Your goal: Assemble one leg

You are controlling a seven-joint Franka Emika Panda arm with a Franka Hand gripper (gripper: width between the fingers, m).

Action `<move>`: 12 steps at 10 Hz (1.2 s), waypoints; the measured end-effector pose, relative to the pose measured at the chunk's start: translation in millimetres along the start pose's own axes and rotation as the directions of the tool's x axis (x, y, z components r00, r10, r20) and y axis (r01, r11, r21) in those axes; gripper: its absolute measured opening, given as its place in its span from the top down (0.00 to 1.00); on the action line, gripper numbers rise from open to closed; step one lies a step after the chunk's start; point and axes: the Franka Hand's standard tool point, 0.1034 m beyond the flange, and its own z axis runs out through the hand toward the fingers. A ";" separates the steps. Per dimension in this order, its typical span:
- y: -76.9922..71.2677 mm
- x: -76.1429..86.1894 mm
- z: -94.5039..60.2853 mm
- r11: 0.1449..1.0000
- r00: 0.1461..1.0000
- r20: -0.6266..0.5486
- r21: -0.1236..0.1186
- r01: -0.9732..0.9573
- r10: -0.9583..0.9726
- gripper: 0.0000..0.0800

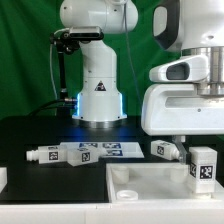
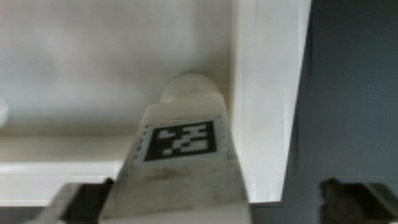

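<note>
A white leg with a black-and-white tag stands upright at the corner of the large white panel on the exterior view's right. My gripper hangs directly over it. In the wrist view the leg lies between my fingers, its narrower tip pointing at the panel beside the raised rim. The leg is close against one dark finger, while a clear gap separates it from the other finger. My gripper is open around the leg.
Three more legs lie on the black table behind the panel: two on the exterior view's left and one nearer my gripper. The marker board lies between them. The robot base stands at the back.
</note>
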 end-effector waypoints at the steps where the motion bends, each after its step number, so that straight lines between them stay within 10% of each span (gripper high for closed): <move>1: 0.2 0.0 0.0 1.000 1.000 0.000 0.000 0.002 -0.002 0.47; 5: 3.7 0.2 0.5 0.914 0.915 -0.004 -0.011 -0.405 0.405 0.63; 8: 2.8 -3.0 0.8 0.675 0.675 0.010 -0.019 -0.738 0.738 0.63; 10: 2.1 -2.0 2.0 0.324 0.324 0.052 -0.001 -0.946 0.945 0.64; 12: 2.5 -1.5 2.1 0.211 0.210 0.062 -0.004 -0.977 0.976 0.64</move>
